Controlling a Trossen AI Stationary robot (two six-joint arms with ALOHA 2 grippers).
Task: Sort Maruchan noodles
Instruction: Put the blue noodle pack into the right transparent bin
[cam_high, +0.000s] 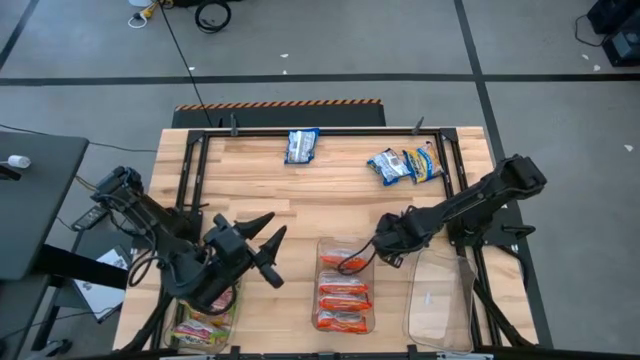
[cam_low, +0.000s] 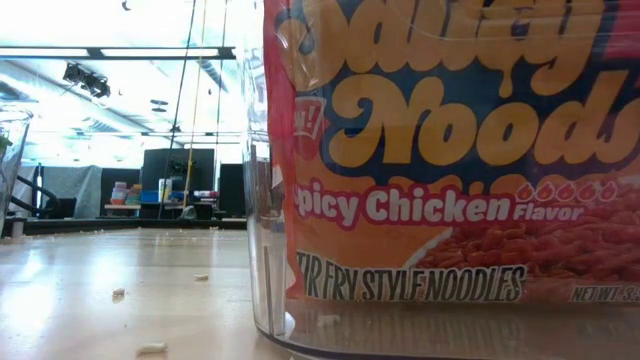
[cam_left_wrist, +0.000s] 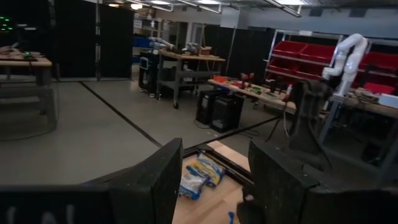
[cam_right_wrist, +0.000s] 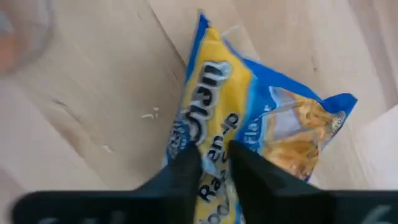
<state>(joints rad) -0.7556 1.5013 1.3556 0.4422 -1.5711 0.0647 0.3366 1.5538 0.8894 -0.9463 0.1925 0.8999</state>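
Left gripper (cam_high: 262, 252) open, right gripper (cam_right_wrist: 214, 155) partly open, closing.

1. In the low view an orange packet (cam_low: 450, 150) behind a clear bin wall (cam_low: 262, 250) fills the right half; its top and right side are cut off by the edges
2. From above, the right hand (cam_high: 381, 243) hides the packet beneath it
3. The right wrist view shows a blue-and-yellow packet (cam_right_wrist: 261, 118), its near end hidden behind the fingers (cam_right_wrist: 180, 171)
4. The green-yellow packets (cam_high: 205, 322) lie partly under the left arm
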